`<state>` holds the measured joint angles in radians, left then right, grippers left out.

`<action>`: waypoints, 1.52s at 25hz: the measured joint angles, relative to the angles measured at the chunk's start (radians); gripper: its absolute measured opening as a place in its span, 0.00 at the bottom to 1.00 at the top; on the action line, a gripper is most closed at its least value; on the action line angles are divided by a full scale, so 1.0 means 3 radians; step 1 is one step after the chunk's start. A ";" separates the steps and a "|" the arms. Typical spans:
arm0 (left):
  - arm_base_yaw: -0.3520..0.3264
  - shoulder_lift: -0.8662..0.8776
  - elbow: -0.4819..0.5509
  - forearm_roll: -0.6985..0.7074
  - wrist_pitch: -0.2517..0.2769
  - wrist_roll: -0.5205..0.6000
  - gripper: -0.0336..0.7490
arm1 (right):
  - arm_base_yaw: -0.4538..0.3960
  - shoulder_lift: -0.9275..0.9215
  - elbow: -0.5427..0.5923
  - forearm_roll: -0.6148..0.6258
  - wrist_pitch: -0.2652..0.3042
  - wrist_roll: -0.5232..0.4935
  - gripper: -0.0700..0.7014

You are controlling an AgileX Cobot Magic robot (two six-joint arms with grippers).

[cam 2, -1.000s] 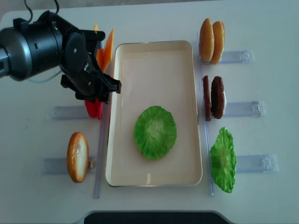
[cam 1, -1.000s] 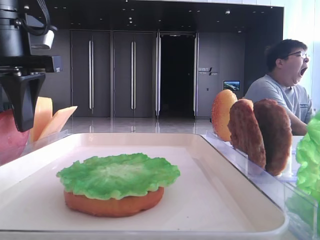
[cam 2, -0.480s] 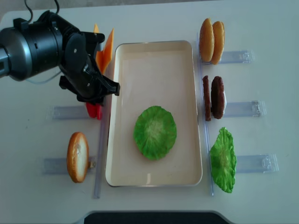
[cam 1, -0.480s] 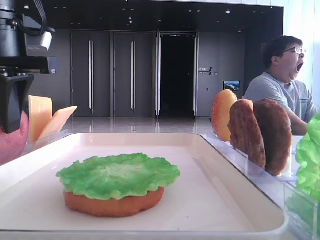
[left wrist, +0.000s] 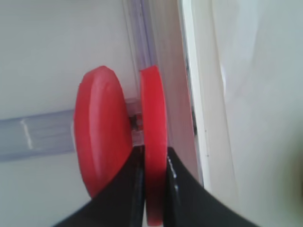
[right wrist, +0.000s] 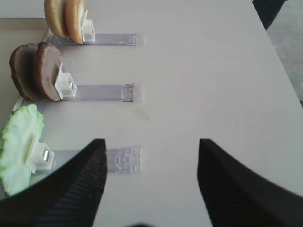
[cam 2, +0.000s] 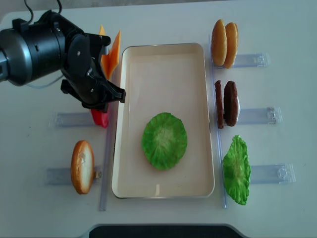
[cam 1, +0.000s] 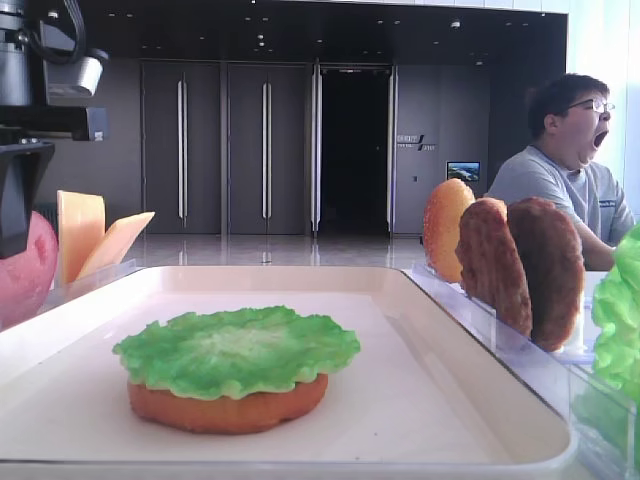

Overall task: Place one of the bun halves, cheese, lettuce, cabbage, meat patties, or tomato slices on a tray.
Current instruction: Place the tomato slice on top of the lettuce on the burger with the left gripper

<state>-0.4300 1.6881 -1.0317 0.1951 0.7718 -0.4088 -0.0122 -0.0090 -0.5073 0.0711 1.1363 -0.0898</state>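
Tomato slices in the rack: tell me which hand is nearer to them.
Left. The left hand is shut on one of the tomato slices. The right hand hovers open over bare table beside the lettuce rack.

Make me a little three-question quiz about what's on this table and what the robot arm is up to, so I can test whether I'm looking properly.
1. True or false: the left gripper is shut on one of the tomato slices.
2. What lies directly on the bun half in the tray? A) cheese B) a lettuce leaf C) a meat patty
3. Fill in: the two meat patties stand on edge in a clear rack on the tray's ____ side in the overhead view.

Key
1. True: its fingers pinch the slice nearer the tray, which stands on edge.
2. B, the lettuce leaf.
3. Right.
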 joint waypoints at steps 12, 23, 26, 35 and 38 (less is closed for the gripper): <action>0.0000 -0.0233 -0.0378 -0.0165 0.0456 0.0071 0.11 | 0.0000 0.0000 0.0000 0.0000 0.0000 0.0000 0.62; 0.0000 -0.0917 -0.0238 -0.0239 0.0798 0.0155 0.11 | 0.0000 0.0000 0.0000 0.0001 0.0000 0.0007 0.62; 0.0000 -0.1230 0.0067 -0.0274 0.0789 0.0163 0.11 | 0.0000 0.0000 0.0000 0.0001 0.0000 0.0010 0.62; 0.0000 -0.1765 0.0653 -0.0474 0.0534 0.0184 0.11 | 0.0000 0.0000 0.0000 0.0001 0.0000 0.0010 0.62; 0.0000 -0.1765 0.0703 -0.0650 0.0335 0.0349 0.11 | 0.0000 0.0000 0.0000 0.0001 0.0000 0.0010 0.62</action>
<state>-0.4300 1.1586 -0.8207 0.0000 0.8723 -0.3042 -0.0122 -0.0090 -0.5073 0.0714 1.1363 -0.0869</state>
